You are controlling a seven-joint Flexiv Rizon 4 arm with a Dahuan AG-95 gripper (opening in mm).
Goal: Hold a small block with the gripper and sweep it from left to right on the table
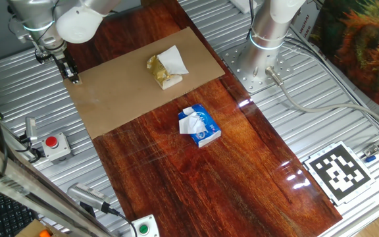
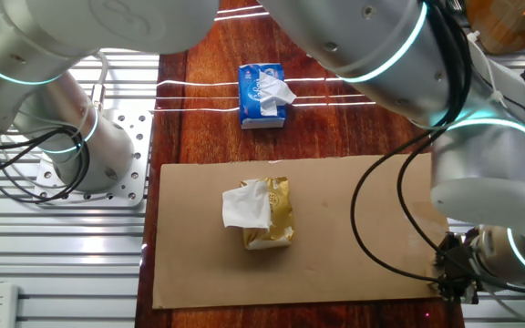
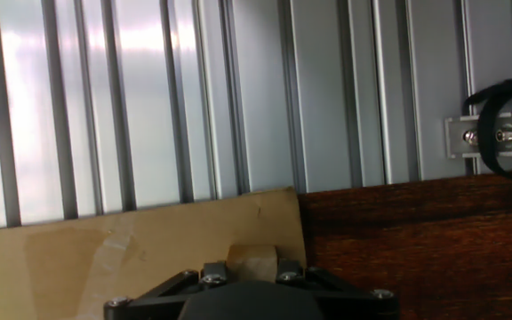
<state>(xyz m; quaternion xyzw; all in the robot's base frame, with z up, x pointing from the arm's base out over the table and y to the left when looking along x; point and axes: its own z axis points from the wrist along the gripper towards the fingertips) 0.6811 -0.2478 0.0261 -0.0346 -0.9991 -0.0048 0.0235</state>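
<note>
One gripper (image 1: 75, 78) stands at the cardboard sheet's (image 1: 124, 92) corner on the table (image 1: 196, 178), closed on the small block (image 3: 251, 260). Writing on the blue-and-white packet (image 1: 200, 126) is too small to read.

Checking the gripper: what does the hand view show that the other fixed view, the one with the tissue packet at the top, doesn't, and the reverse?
Only the hand view shows a clamped black cable. Unlike the hand view, the other fixed view shows the crumpled yellow lump and the blue-and-white packet. Both show the gripper at a corner of the cardboard on the dark wood table; only the hand view clearly shows the block.
</note>
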